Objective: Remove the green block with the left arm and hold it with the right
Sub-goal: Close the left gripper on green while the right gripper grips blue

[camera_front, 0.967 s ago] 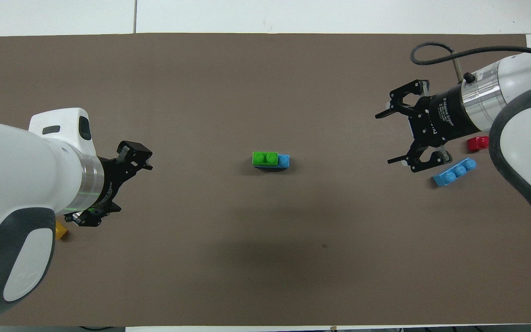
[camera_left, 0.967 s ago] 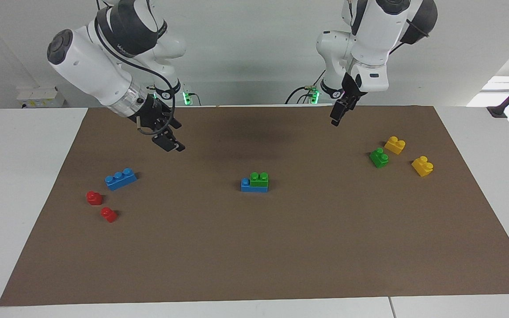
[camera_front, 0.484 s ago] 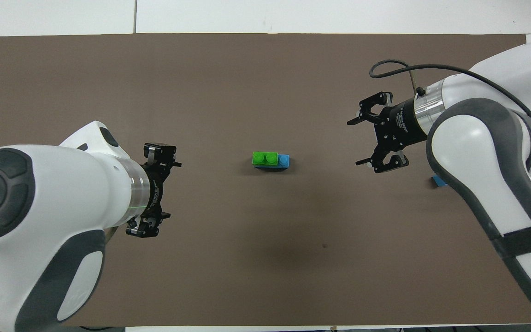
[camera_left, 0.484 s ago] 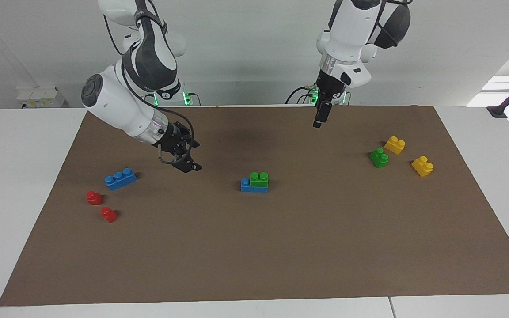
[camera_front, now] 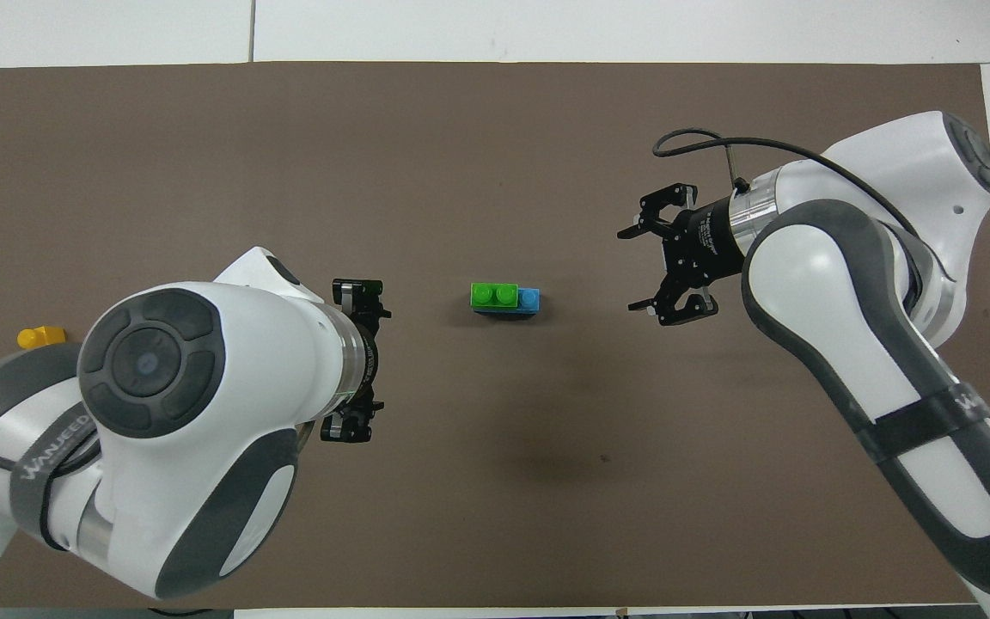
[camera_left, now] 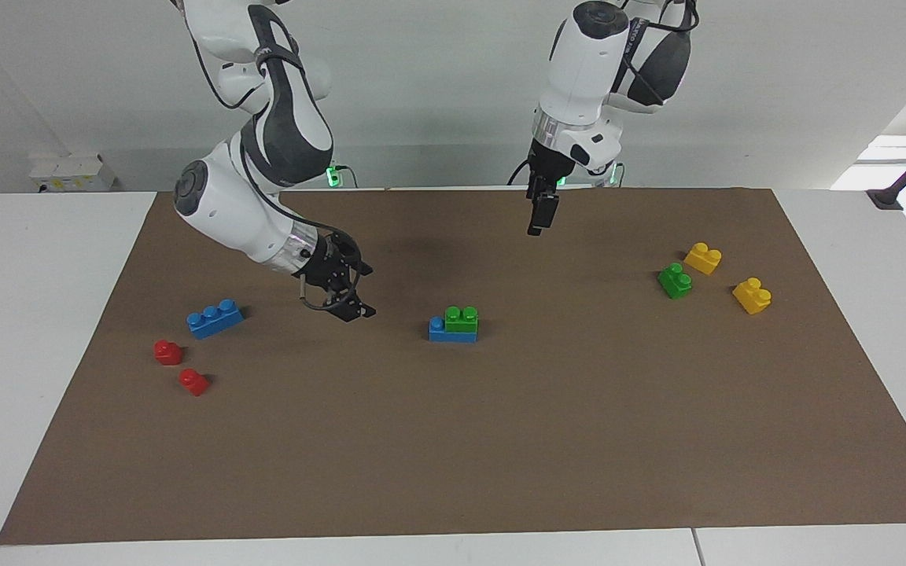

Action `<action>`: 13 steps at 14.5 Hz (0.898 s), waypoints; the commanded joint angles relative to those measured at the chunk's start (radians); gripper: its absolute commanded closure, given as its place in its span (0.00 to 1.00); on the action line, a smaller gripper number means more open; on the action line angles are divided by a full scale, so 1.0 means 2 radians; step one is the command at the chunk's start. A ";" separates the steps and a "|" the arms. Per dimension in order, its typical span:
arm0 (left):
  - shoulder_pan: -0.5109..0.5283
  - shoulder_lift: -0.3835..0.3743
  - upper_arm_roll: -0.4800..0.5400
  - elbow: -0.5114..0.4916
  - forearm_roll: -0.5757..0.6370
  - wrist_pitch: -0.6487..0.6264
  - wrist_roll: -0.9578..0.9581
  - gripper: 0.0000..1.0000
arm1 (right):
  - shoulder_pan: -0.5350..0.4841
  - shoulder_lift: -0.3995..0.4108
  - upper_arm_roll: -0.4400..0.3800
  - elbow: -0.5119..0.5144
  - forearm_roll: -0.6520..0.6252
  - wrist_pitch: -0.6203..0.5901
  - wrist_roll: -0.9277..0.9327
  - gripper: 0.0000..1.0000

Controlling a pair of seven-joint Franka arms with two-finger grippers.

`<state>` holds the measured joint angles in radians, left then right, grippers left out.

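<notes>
Along the robots' end of the table (camera_left: 44, 314) runs a pale wall, with small green lights glowing at the two arm bases and a white box (camera_left: 71, 171) on the white tabletop at the right arm's end. Over most of the tabletop lies a brown mat (camera_left: 453, 440). Above its half toward the left arm's end hangs the left gripper (camera_left: 541, 216), raised over bare mat, fingers apart in the overhead view. Near the left arm's end of the mat sit two yellow bricks (camera_left: 703, 258) and a darker green brick (camera_left: 675, 281). Farther out, the right gripper (camera_left: 347, 295) hangs well above the mat with its fingers spread wide, between a loose blue brick (camera_left: 215, 317) and the middle stack. At the mat's centre the green block (camera_left: 462, 318) sits pressed on top of a blue brick (camera_left: 451, 333), one blue stud uncovered; neither gripper touches it. Two red bricks (camera_left: 168, 351) lie farther still, toward the right arm's end.
</notes>
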<state>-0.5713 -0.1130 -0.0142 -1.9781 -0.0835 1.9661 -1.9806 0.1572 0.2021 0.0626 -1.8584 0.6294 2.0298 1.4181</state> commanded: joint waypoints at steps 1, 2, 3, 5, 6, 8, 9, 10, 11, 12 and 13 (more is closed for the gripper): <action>-0.015 0.035 0.008 0.016 -0.013 0.021 -0.027 0.00 | 0.019 -0.002 0.001 -0.026 0.018 0.044 0.009 0.05; -0.017 0.048 0.008 0.023 -0.013 0.028 -0.035 0.00 | 0.022 0.002 0.001 -0.027 0.027 0.053 0.009 0.05; -0.020 0.063 0.008 0.031 -0.013 0.032 -0.047 0.00 | 0.026 0.006 0.001 -0.030 0.028 0.068 0.009 0.05; -0.024 0.076 0.008 0.038 -0.013 0.040 -0.051 0.00 | 0.039 0.006 0.001 -0.043 0.033 0.097 0.016 0.05; -0.024 0.083 0.008 0.040 -0.013 0.046 -0.057 0.00 | 0.039 0.009 0.001 -0.043 0.034 0.099 0.017 0.05; -0.033 0.114 0.008 0.056 -0.013 0.059 -0.078 0.00 | 0.048 0.022 0.001 -0.043 0.034 0.113 0.017 0.05; -0.034 0.123 0.008 0.066 -0.013 0.059 -0.086 0.00 | 0.052 0.027 0.001 -0.043 0.036 0.126 0.018 0.05; -0.034 0.132 0.008 0.072 -0.013 0.061 -0.090 0.00 | 0.058 0.033 0.001 -0.043 0.041 0.130 0.018 0.05; -0.034 0.135 0.008 0.076 -0.013 0.063 -0.095 0.00 | 0.059 0.037 0.001 -0.042 0.049 0.137 0.018 0.05; -0.035 0.145 0.008 0.079 -0.011 0.068 -0.100 0.00 | 0.060 0.041 0.001 -0.042 0.052 0.145 0.018 0.05; -0.036 0.149 0.008 0.079 -0.010 0.075 -0.103 0.00 | 0.072 0.046 0.001 -0.042 0.053 0.152 0.019 0.05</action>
<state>-0.6239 0.1483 -0.0141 -1.8519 -0.0968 2.0963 -2.1590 0.2762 0.2803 0.0635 -1.9380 0.7083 2.2983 1.4436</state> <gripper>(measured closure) 0.000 0.097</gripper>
